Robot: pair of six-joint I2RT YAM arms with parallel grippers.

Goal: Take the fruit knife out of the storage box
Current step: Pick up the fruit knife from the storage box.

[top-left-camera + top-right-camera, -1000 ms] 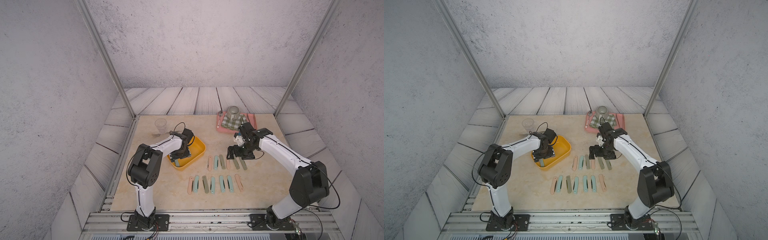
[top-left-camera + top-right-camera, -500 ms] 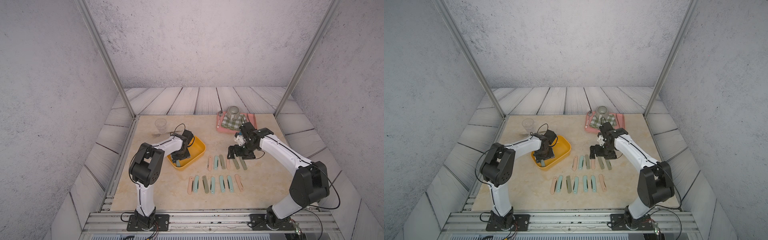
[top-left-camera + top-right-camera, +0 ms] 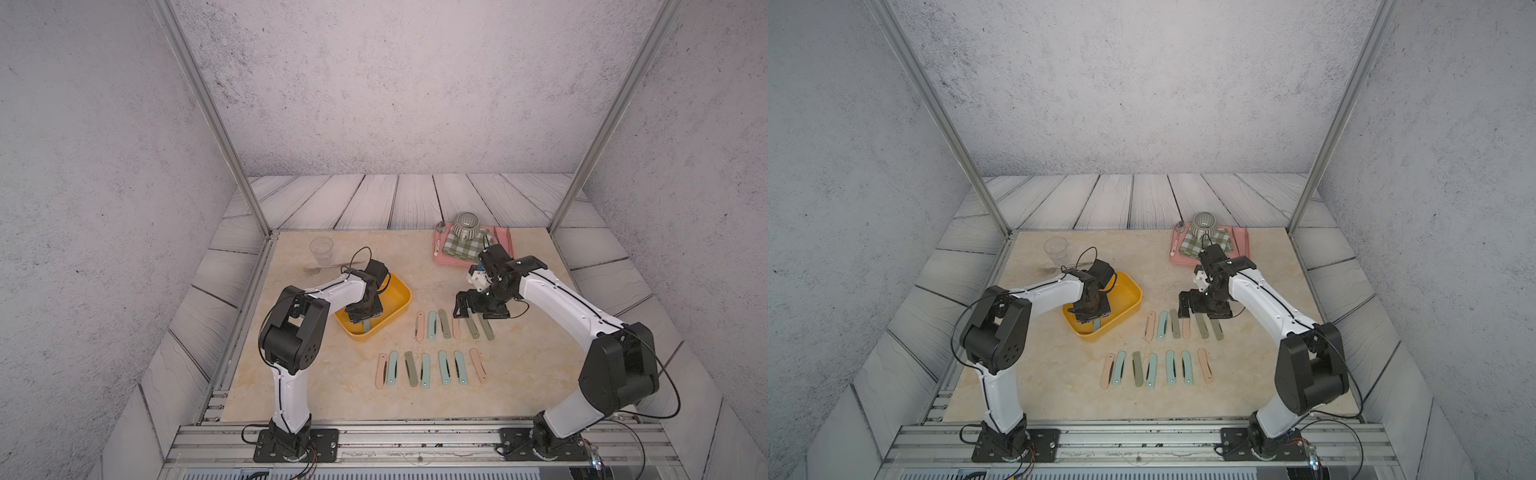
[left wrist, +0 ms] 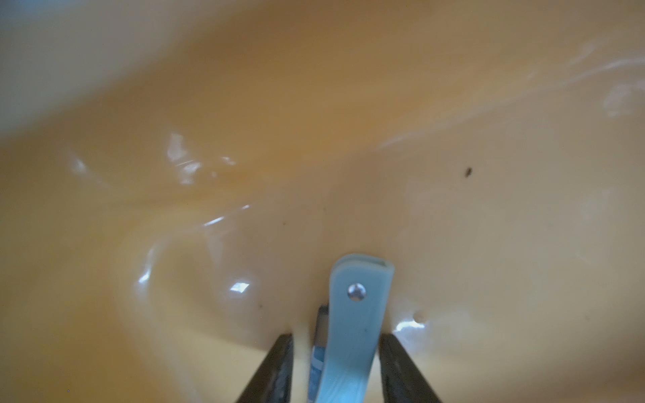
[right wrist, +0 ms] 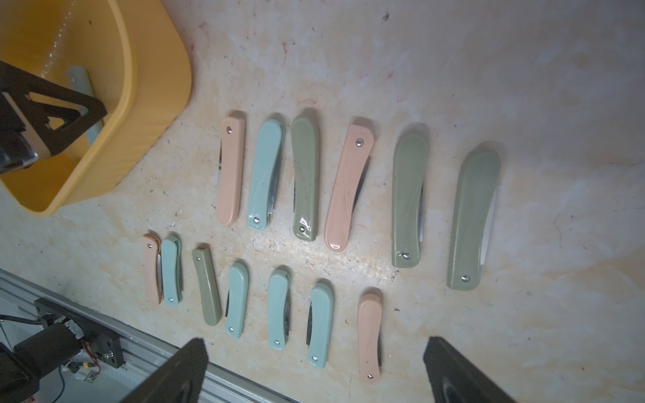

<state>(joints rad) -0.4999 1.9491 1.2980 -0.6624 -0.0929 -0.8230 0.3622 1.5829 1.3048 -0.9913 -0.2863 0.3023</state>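
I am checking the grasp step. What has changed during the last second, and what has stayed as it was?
The left pincer, down in the box, has narrowed around the blue knife; a gap shows on one side, so it is not yet gripped. The left elbow shifted slightly toward the middle. The box, the laid-out knives and the open right pincer stayed in place.

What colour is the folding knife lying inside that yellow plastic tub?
The folding fruit knife is pale blue, clearest in the left wrist view.
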